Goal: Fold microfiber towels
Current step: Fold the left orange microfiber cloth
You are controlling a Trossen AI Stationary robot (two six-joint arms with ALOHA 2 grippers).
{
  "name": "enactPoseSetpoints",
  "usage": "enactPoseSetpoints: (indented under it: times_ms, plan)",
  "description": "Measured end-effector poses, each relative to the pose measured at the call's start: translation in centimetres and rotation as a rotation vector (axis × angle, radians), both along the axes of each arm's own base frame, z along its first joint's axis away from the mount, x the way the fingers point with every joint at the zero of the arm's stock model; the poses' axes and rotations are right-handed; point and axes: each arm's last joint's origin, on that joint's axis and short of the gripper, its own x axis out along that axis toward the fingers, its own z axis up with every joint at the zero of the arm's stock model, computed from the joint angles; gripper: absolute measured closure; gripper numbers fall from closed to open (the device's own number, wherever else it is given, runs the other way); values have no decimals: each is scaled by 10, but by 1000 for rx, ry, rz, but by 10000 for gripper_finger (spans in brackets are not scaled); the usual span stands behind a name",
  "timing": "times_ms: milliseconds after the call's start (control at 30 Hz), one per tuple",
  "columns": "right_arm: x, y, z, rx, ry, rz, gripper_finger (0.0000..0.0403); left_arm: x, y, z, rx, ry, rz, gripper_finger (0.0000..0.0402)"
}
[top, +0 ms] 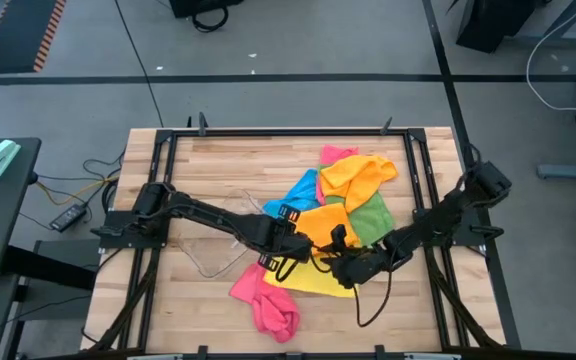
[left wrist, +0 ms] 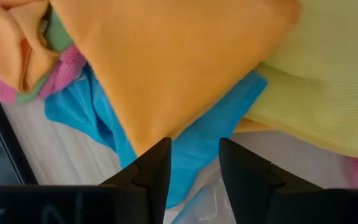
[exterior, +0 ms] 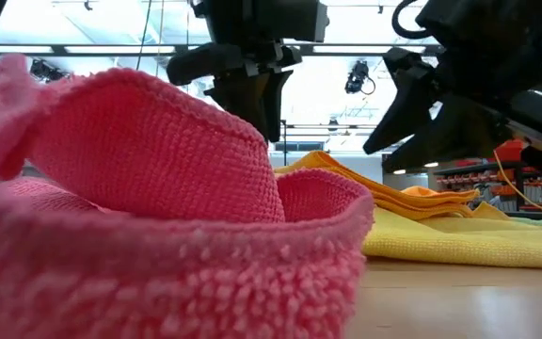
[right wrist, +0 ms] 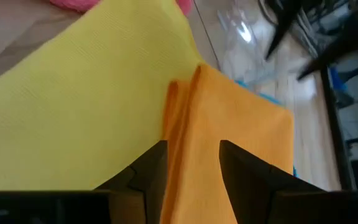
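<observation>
High view: a heap of towels was recorded at the table's (top: 218, 150) middle and right. Entered: an orange towel (top: 356, 176), crumpled, at the far side of the heap; a second orange towel (top: 318, 222), lying flatter, at the centre; a blue towel (top: 300, 190) partly under it; a green towel (top: 373, 215) towards the right; a yellow towel (top: 313, 280) spread at the near side; a pink towel (top: 266, 302), bunched, lying nearest of all; a second pink scrap (top: 336, 154) at the far edge. A clear tray (top: 213, 250) was noted left of the heap.

Progress: no towel was seen finished and set apart in a neat stack. The central orange towel showed a doubled edge in the right wrist view, so a first fold was possibly begun; the overlap made this hard to confirm. All others remained unfolded.

Left gripper (left wrist: 194, 158): positioned over the corner of the orange towel where it lay on the blue; fingers parted, nothing gripped.

Right gripper (right wrist: 193, 155): positioned over the doubled orange edge beside the yellow towel; fingers likewise parted, nothing held.

Remaining: nearly the whole task, each towel being yet to be separated, folded and stacked.
</observation>
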Motion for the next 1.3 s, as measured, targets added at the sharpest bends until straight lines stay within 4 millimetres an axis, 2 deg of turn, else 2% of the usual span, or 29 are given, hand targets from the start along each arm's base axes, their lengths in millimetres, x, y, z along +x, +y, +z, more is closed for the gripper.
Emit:
enactPoseSetpoints:
  times_ms: [267, 567, 767, 1000, 1133, 1300]
  plan:
    - [16, 8, -2, -42, -36, 47, 248, -7, -10, 0, 2, 32, -8, 263]
    - [43, 15, -11, -100, -27, 96, 248, -11, -23, 1, 2, 30, -35, 274]
    - [45, 16, -13, -216, 1, 107, 248, -13, -26, 1, 4, 36, -39, 280]
    - [46, 11, -17, -239, 36, 106, 250, -14, -28, 1, 4, 37, -43, 279]
    - [48, 5, -20, -219, 47, 81, 272, -14, -28, 1, 3, 36, -43, 285]
    - [48, 5, -20, -188, 45, 92, 329, -13, -28, 1, 3, 33, -42, 289]
